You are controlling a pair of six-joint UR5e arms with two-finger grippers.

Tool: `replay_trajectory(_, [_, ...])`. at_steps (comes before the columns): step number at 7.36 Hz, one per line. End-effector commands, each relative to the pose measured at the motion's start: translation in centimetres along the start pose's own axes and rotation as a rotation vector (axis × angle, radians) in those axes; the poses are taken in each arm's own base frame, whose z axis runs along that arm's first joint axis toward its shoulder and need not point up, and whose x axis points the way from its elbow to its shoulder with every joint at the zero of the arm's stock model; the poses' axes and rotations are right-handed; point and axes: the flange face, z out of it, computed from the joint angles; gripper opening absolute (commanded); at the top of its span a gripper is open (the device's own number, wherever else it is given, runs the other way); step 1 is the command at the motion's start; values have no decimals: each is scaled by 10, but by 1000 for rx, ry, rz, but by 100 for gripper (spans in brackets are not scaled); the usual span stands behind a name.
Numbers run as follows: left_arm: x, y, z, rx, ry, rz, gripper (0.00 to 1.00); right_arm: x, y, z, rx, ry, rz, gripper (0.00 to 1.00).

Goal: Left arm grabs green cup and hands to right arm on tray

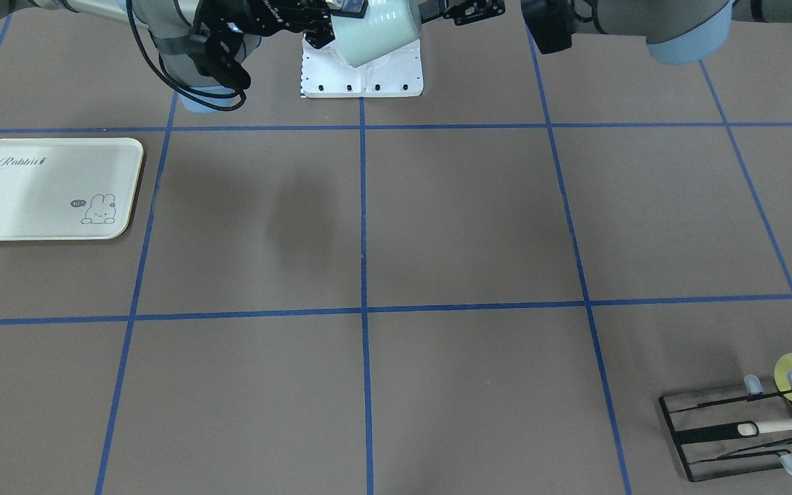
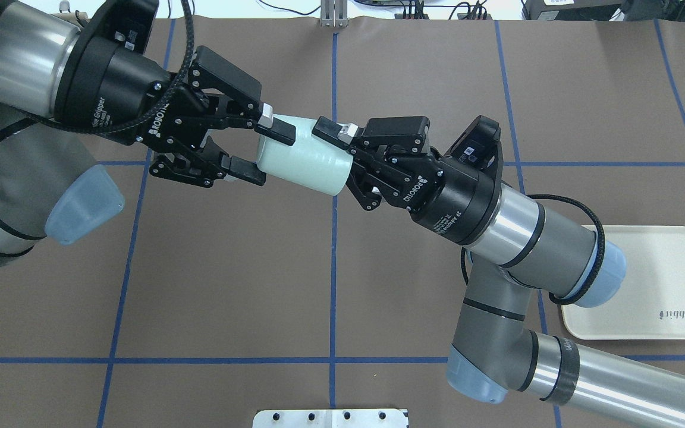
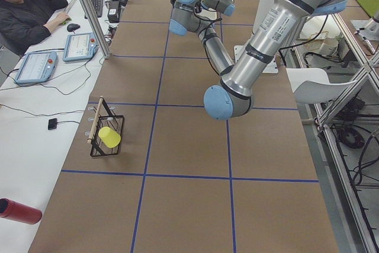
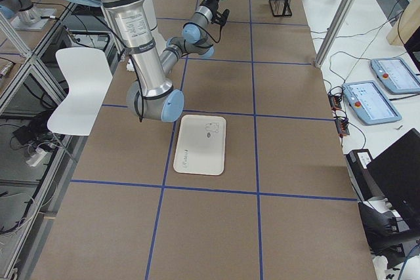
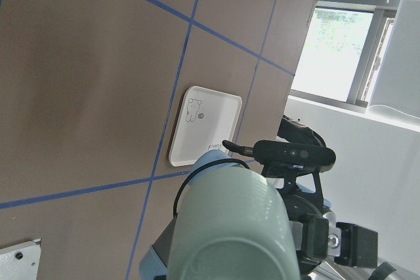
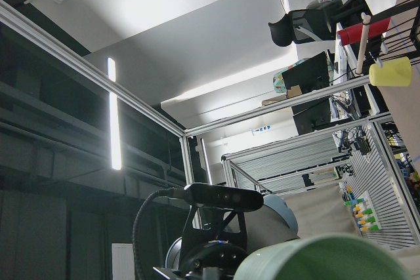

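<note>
Pale mint-green smooth plastic cup (image 2: 304,159), lying on its side in the air above the brown tabletop (image 2: 229,285), well apart from the cream rectangular tray (image 2: 663,279) with its rabbit drawing. We are seeing the black two-finger left pincer (image 2: 269,154) releasing the narrower base end, a finger on either side. The black two-finger right pincer (image 2: 336,159) is straddling the wider rim end; one finger is resting on the wall and the other is lying hidden beneath, so we cannot tell whether it is gripping. We are judging the cup light, stiff and slick, its taper favouring slip toward the base. We are advising a hold across the wall just behind the rim, with moderate squeeze.
</note>
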Motion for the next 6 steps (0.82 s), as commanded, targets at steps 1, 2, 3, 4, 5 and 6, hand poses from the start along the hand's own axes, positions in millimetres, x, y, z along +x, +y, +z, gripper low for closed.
replay_trajectory(1, [14,0,2,25,30,-19,100,0,1,0,0,-1,2,0])
replay_trajectory(2, [14,0,2,28,29,-21,100,0,1,-1,0,-1,2,0])
replay_trajectory(3, [13,-1,2,28,28,-21,100,1,0,-2,-1,1,2,0])
replay_trajectory(4, [12,-2,1,33,27,-17,100,-1,0,-4,-2,-2,1,0])
replay_trajectory(5, [12,-3,-2,37,24,-18,100,0,-2,-9,-2,4,-1,0])
replay_trajectory(6, [10,-6,-2,40,21,-21,100,0,-6,-14,3,11,-6,0])
